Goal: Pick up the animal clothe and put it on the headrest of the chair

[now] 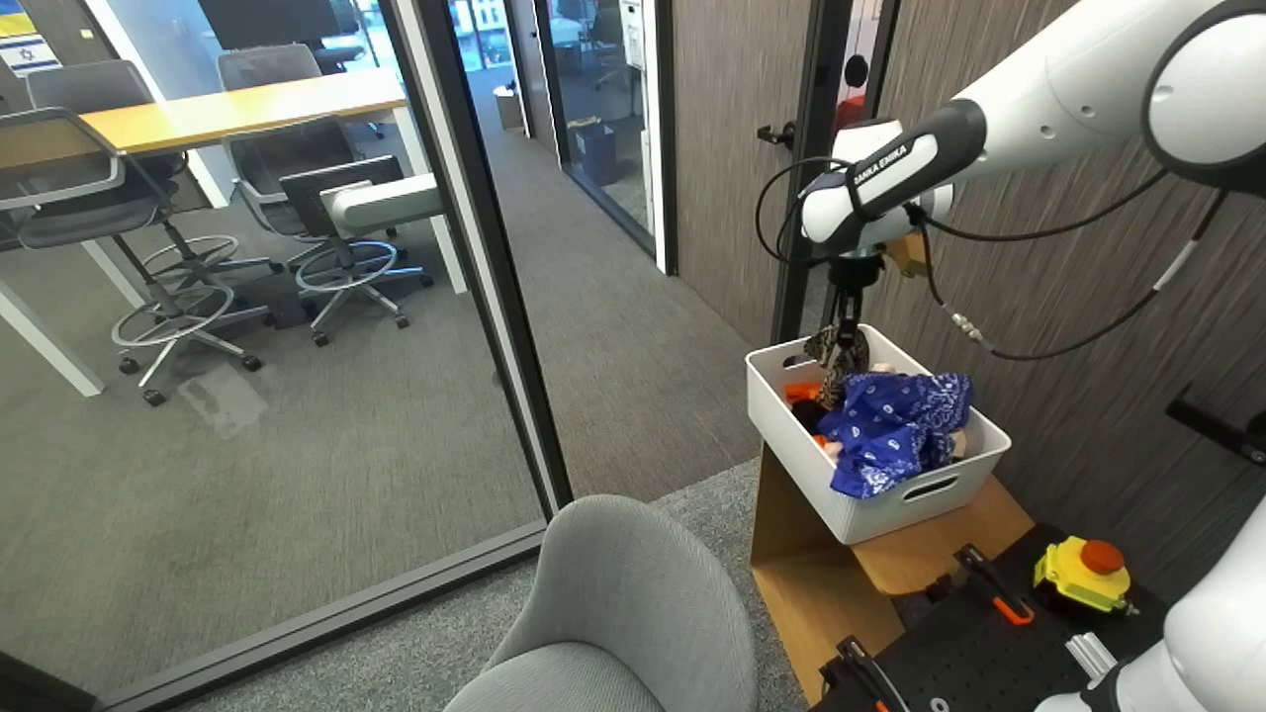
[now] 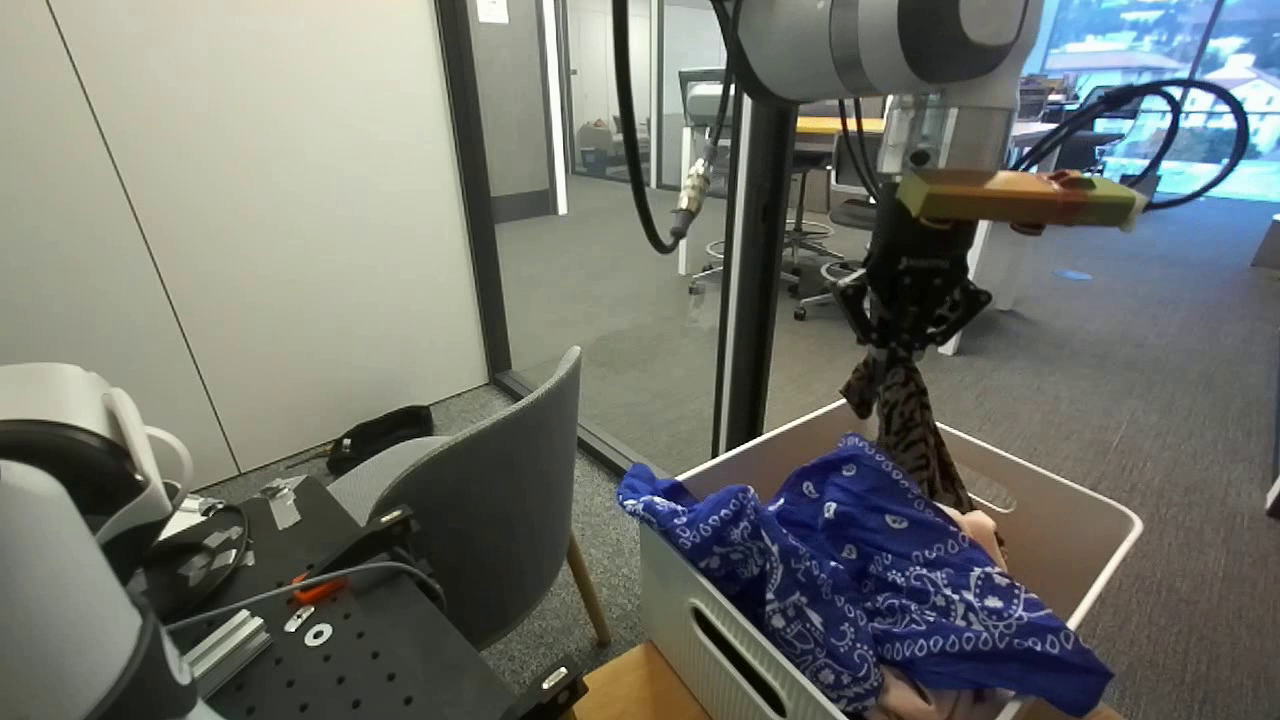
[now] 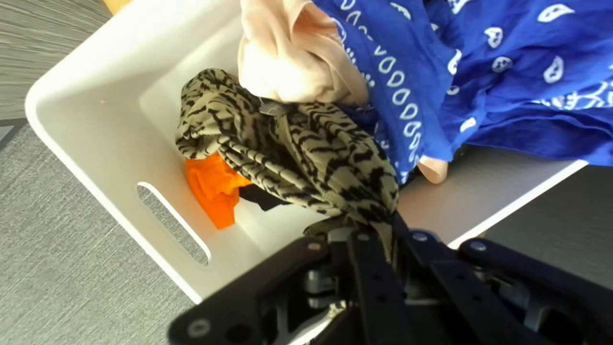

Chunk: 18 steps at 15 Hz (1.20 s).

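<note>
my fingers grip a gathered end of the animal-print cloth over a white bin on the tabletop, pressed nearly together with only bunched fabric between them. the cloth stretches down from that pinch, its lower folds inside the bin next to a peach cloth and a blue bandana, an orange cloth partly hidden beneath; whether its far end is tucked under anything, i cannot tell. the gray chair stands close beside the bin, the top edge of its backrest being, by my reading, the headrest meant. the step in hand, as i judge it, is drawing the cloth free, and it calls for a straight, unhurried rise with firm pressure, so that the blue bandana, which appears to touch the cloth, slides away rather than riding along. should the peach cloth tug as well, a pause and a small shake would likely part them. i would climb until the hanging tail is above the rim before swinging toward the chair, since limp fabric could snag there and drag the bin. lowering it to fold evenly over the backrest should keep it from slipping off.
</note>
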Tool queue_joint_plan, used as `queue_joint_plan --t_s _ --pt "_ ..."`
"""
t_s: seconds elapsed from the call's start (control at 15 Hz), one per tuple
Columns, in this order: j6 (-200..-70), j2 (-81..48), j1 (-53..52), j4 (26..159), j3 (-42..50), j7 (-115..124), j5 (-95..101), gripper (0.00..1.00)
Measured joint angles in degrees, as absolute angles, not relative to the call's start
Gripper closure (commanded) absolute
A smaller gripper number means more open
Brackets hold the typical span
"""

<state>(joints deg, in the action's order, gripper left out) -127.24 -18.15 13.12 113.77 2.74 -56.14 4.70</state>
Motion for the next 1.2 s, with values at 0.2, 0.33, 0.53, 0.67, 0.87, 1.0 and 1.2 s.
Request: queue_joint_plan --t_s 0.2,0.33,0.53,0.67,0.87,1.0,1.2 --pt "-124.1 -13.5 11.1 114.1 2.0 -54.2 3.7 0.93" --pt "-122.1 -10.5 9.4 114.1 1.3 -52.5 3.0 0.93" --pt "-119.4 -5.9 6.5 114.1 0.1 -49.9 2.1 0.93" --pt "-117.7 -2.6 4.2 114.1 -1.0 -48.1 1.6 0.93" --pt "-115.9 2.0 0.5 114.1 -2.9 -45.5 1.3 0.93" --pt "-115.3 4.3 -1.9 114.2 -4.2 -44.0 1.3 0.93" --pt "-115.0 6.6 -5.4 114.2 -6.3 -41.8 1.3 0.93"
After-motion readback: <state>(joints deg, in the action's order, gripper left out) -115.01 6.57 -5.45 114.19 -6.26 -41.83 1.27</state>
